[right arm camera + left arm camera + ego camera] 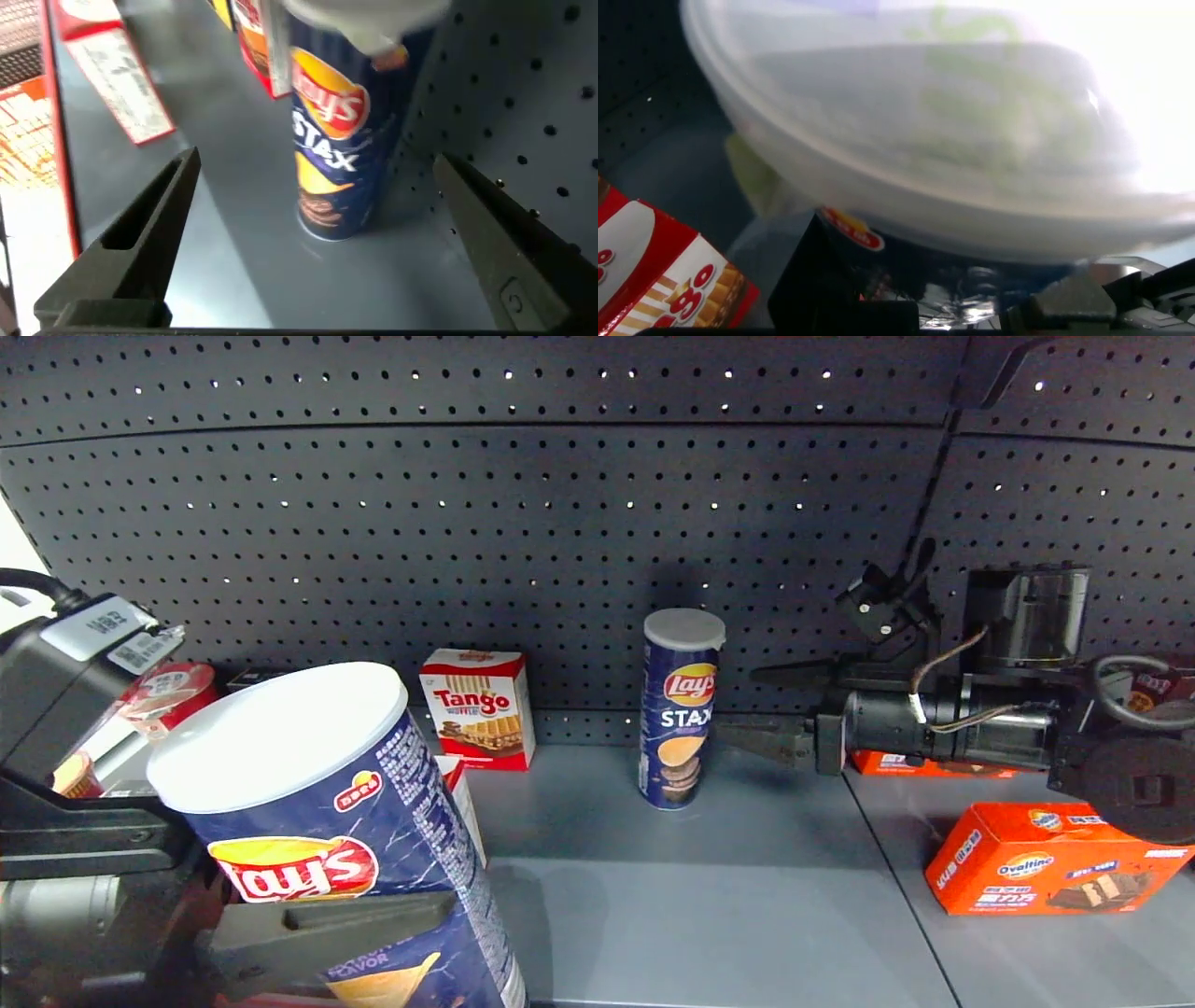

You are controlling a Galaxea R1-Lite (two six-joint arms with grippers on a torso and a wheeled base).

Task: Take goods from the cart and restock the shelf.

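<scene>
Lower left: left hand (313, 905) clamped on held chip can (308, 775). It looks light, stiff, slick and crushable, so grip mid-wall. Centre-right: right hand (738, 703) gapes empty beside standing chip can (680, 709).

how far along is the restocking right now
Done: one blue chip can stands upright on the shelf near the back panel, with the right gripper open facing it, not touching. In hand: the left gripper is shut on a second blue chip can at the front left. Left: setting that can down on the shelf.
</scene>
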